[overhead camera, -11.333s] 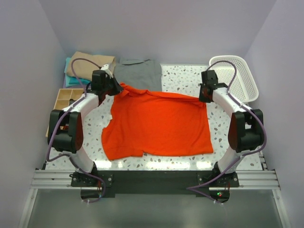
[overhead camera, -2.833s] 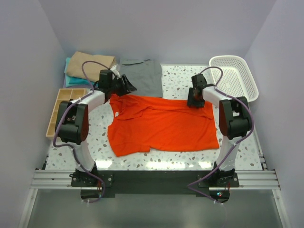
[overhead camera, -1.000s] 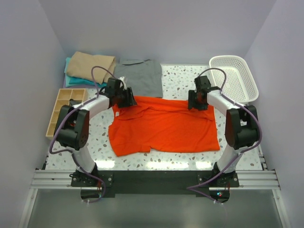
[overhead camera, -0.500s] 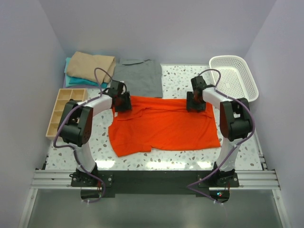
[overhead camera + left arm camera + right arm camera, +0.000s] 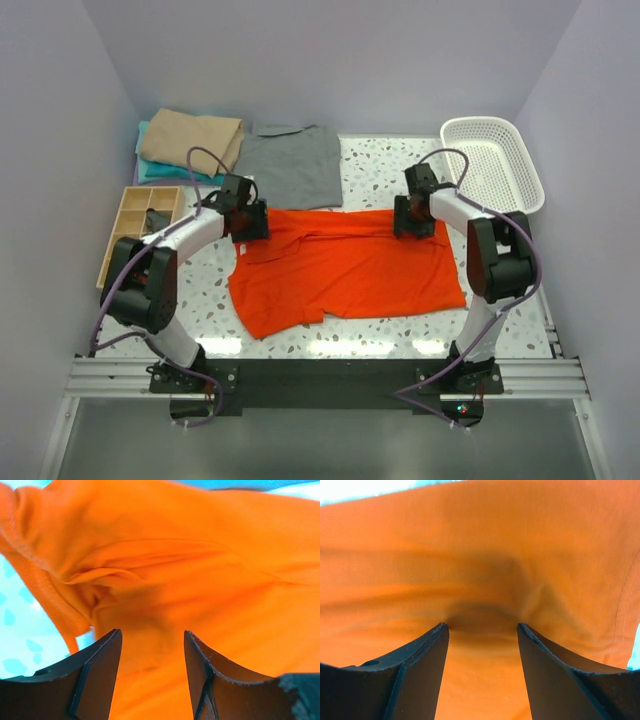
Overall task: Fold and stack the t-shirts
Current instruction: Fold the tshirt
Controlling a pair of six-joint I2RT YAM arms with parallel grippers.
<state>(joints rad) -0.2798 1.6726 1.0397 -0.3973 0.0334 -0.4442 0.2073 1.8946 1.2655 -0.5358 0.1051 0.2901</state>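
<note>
Left gripper [image 5: 152, 632] and right gripper [image 5: 482, 625] both open, straddling bunched cloth at the orange-red t-shirt [image 5: 345, 270]'s top edge, mid-frame.

Seen from above, the fingertips of the left gripper [image 5: 246, 222] and the right gripper [image 5: 411, 218] are hidden under their own wrist housings. At far left, the tan t-shirt [image 5: 190, 138] covers most of the teal t-shirt [image 5: 147, 172]. The left arm hides part of the wooden tray [image 5: 125, 215]. In both wrist views the orange-red t-shirt [image 5: 200, 580] runs past the frame, and the fingers [image 5: 95, 680] are cut off at the bottom.
</note>
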